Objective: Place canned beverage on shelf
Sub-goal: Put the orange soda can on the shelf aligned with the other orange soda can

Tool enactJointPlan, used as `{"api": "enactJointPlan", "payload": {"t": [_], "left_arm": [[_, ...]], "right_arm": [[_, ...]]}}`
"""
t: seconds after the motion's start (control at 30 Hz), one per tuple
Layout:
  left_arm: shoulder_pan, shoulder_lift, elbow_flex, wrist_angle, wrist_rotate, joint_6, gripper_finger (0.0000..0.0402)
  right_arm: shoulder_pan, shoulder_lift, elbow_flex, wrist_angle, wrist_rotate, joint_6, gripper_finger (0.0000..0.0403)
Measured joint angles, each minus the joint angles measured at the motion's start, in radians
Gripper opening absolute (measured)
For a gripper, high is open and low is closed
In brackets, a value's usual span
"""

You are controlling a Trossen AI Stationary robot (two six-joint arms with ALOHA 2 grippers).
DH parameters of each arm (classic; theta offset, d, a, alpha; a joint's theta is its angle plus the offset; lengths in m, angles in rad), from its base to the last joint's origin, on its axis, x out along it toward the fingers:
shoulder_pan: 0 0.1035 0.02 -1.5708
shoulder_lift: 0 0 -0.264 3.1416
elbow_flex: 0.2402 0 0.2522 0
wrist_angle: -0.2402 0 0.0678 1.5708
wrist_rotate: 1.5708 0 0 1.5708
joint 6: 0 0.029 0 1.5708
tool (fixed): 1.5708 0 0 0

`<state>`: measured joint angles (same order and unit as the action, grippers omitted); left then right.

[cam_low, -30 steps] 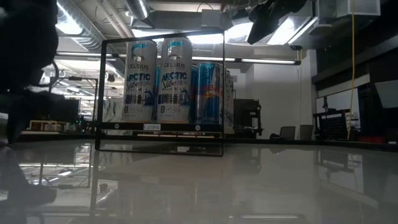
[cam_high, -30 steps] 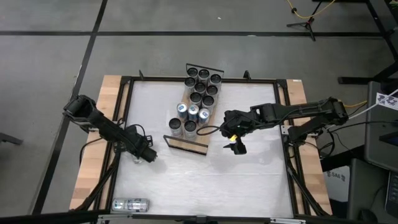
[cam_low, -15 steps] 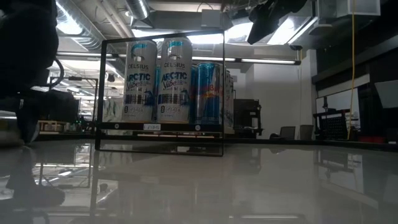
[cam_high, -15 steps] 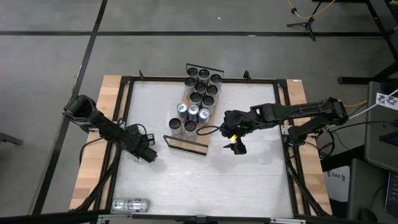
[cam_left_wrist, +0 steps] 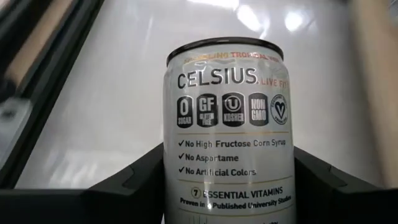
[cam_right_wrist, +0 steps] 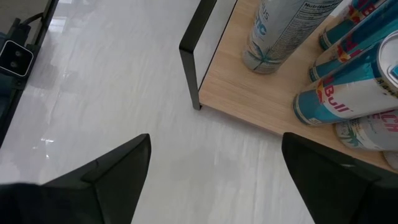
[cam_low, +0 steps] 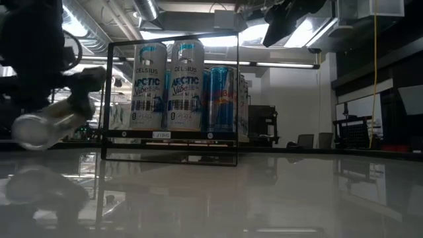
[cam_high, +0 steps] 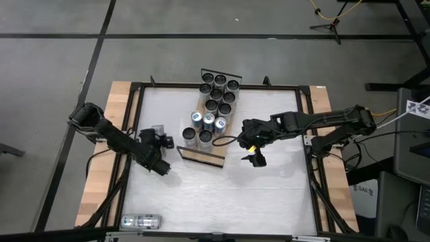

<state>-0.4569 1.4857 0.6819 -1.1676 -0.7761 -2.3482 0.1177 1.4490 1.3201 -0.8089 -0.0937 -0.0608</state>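
Note:
A white Celsius can point(cam_left_wrist: 227, 124) sits between the fingers of my left gripper point(cam_left_wrist: 229, 177), near the table's left side. It also shows in the high view point(cam_high: 157, 132) and, slanted above the tabletop, in the low view point(cam_low: 53, 122). The shelf point(cam_high: 201, 156), a light-wood board with black wire rails at its ends, lies mid-table. Several cans point(cam_high: 215, 101) stand on it. My right gripper point(cam_high: 254, 159) hangs open above the table, right of the shelf's near end point(cam_right_wrist: 249, 93). My left gripper pinches the can's side wall point(cam_left_wrist: 174, 186) between its two fingers, one on each side, on the half away from the black top rim point(cam_left_wrist: 224, 50). The fingers lie across the can. The can is lifted clear of the table and tilted, one end point(cam_low: 30, 132) lower.
Another can point(cam_high: 141, 220) lies on its side at the table's near left corner. A black frame point(cam_high: 131, 121) and wooden strips point(cam_high: 111, 154) border the white tabletop. Bare tabletop point(cam_high: 222, 195) stretches between the shelf and the near edge.
My left gripper has swung round at the wrist toward the shelf. The can with it, low at the table's left side before, now shows clear of the table and slanted.

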Motion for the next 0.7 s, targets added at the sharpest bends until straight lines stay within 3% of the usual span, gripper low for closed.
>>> {"api": "enactJointPlan", "payload": {"t": [0.33, 0.53, 0.7], "left_arm": [[0.050, 0.000, 0.000, -0.132, -0.404, 0.064, 0.0238], [0.097, 0.000, -0.006, -0.089, -0.638, 0.209, 0.0239], [0.149, 0.000, -0.072, 0.023, -0.785, 0.213, 0.0240]], "right_arm": [[0.000, 0.000, 0.000, 0.000, 0.000, 0.000, 0.0358], [0.000, 0.000, 0.000, 0.000, 0.000, 0.000, 0.0358], [0.000, 0.000, 0.000, 0.000, 0.000, 0.000, 0.0358]]}}
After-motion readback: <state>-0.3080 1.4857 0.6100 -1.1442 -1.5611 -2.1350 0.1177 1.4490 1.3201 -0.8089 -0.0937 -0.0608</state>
